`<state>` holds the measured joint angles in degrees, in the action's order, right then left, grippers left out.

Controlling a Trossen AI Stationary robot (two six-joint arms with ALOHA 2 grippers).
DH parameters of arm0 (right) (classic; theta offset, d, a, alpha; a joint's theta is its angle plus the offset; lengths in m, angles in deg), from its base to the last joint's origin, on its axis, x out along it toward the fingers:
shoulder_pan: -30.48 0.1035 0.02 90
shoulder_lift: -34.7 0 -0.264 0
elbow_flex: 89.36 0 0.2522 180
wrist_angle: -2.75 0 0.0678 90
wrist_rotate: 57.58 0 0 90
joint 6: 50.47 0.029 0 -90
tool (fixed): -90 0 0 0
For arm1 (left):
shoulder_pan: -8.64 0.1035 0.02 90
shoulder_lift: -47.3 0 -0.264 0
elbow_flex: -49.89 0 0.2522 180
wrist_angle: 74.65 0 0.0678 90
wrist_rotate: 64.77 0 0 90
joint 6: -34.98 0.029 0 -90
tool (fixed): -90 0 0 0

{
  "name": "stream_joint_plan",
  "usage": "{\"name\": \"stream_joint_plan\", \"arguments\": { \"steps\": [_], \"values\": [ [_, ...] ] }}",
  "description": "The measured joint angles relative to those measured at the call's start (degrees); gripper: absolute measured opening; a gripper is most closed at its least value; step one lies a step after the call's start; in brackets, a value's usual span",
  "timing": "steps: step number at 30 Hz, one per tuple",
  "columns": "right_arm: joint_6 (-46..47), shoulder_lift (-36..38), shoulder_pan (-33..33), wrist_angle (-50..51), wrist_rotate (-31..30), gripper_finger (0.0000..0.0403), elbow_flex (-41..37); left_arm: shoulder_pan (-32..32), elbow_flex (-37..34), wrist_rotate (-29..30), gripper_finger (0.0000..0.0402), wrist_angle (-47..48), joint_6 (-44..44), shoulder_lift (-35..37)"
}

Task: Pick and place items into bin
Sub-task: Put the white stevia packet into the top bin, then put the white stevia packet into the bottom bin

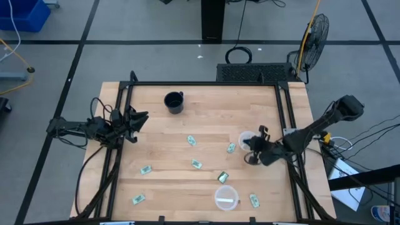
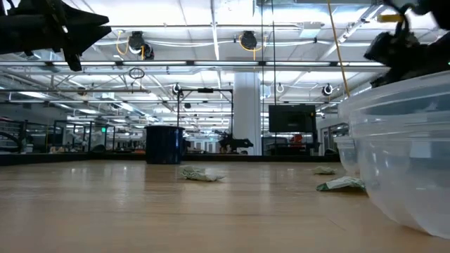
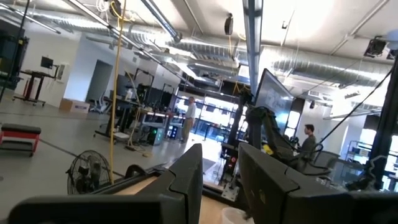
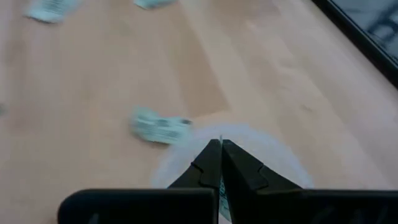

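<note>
Several pale green and white packets lie flat on the wooden table, among them packet (image 1: 192,141), packet (image 1: 197,164) and packet (image 1: 145,169). My right gripper (image 1: 253,150) hangs over a clear round bin (image 1: 246,137), shut on a thin pale green packet; the bin's pale rim (image 4: 186,146) curves under the fingers, and another packet (image 4: 158,127) lies just outside it. My left gripper (image 1: 139,119) waits open, raised above the table's left side, touching nothing. My right gripper pinches a packet between its two fingers; only a thin pale green sliver (image 4: 221,186) shows in the gap, edge-on. The fingers slant down from the table's right side, and the packet is lifted clear above the bin. The fingers hide which part they hold.
A black mug (image 1: 174,102) stands toward the table's far side. A second clear round container (image 1: 226,197) sits near the near edge and fills the low view's right side (image 2: 408,154). Black frame rails (image 1: 284,112) run along the table's sides. People stand in the room beyond.
</note>
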<state>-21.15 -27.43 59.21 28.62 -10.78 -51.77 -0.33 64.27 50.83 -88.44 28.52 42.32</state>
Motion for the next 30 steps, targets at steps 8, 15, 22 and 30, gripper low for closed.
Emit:
{"name": "stream_joint_plan", "arguments": {
  "steps": [8,15,22,30],
  "values": [
    [-0.07,0.02,-7.27,1.19,10.41,0.0032,0.00,0.00,0.00,1.57,0.0108,3.20,-2.68,-0.01],
    [-0.47,0.05,-10.33,2.50,10.85,0.0091,0.00,0.00,0.00,7.48,0.0108,7.72,-3.35,-0.59],
    [-5.60,3.56,-11.13,2.40,15.52,0.0120,0.22,0.00,8.95,6.38,0.0108,19.81,-9.00,-9.52],
    [-10.73,10.34,-12.38,-0.85,14.15,0.0120,2.82,0.00,29.03,2.30,0.0108,39.01,-15.71,-34.68]
  ]
}}
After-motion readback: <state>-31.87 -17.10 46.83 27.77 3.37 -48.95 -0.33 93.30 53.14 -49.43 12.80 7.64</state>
